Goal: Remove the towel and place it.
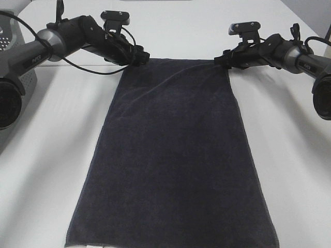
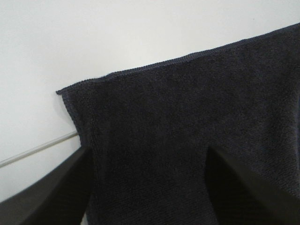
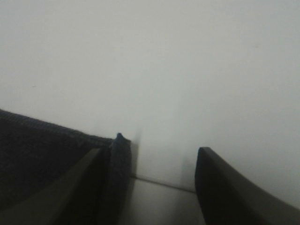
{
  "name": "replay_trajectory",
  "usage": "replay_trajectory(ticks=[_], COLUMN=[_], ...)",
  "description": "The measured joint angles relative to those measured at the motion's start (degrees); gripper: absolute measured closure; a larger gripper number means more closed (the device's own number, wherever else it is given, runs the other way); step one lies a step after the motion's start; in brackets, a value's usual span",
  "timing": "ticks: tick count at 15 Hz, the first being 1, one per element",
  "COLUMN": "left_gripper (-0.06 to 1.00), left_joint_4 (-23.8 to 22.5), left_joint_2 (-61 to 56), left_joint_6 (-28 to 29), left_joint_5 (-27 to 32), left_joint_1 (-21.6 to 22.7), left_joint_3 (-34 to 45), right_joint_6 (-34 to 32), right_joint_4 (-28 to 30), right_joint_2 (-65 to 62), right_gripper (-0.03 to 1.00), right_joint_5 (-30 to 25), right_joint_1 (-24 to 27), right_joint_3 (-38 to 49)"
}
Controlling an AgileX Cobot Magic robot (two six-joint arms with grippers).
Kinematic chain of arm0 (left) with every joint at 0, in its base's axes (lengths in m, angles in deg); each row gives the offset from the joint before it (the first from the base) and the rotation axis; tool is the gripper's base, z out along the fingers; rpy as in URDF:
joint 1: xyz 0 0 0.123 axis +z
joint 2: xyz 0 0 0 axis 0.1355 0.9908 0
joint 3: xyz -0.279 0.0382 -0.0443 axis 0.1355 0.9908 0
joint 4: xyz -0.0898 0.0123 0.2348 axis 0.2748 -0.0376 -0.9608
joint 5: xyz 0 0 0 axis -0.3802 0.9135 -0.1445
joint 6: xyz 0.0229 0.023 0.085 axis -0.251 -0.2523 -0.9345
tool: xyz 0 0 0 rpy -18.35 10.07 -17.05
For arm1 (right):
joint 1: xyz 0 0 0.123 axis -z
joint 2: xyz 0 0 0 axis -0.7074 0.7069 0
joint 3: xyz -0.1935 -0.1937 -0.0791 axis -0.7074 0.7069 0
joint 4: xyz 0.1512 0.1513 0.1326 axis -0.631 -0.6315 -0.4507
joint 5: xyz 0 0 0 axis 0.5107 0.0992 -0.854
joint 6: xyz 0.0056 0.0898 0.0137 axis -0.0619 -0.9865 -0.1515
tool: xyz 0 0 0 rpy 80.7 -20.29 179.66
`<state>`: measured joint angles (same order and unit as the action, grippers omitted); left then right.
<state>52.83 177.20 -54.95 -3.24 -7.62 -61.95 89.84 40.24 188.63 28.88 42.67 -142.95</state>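
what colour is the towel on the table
Dark navy-charcoal, plain with no pattern; the towel shows best in the exterior high view.

towel (image 1: 170, 155) near hem cut off by exterior view's bottom edge, grey basket (image 1: 10, 36) cropped at the view's left edge behind the arm, right wrist view blurry, both grippers' fingertips blurred in wrist views

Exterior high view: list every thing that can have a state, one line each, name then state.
Dark navy terry-cloth towel: spread flat on the white table, far corners at the grippers.
Left gripper: open, jaws straddling the towel's corner.
Right gripper: open, the towel's corner beside one finger.
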Motion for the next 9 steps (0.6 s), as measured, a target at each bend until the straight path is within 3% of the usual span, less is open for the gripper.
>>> replay_trajectory(ticks=[5,9], left_gripper=[0.30,0.30], left_joint_4=[0.0,0.0], left_joint_2=[0.0,0.0], left_joint_6=[0.0,0.0], left_joint_5=[0.0,0.0], left_joint_1=[0.0,0.0], left_joint_3=[0.0,0.0], right_joint_6=[0.0,0.0], right_joint_4=[-0.6,-8.7], right_joint_2=[0.0,0.0], right_gripper=[0.40,0.40], right_joint_5=[-0.3,-1.4], right_joint_1=[2.0,2.1], right_joint_3=[0.0,0.0])
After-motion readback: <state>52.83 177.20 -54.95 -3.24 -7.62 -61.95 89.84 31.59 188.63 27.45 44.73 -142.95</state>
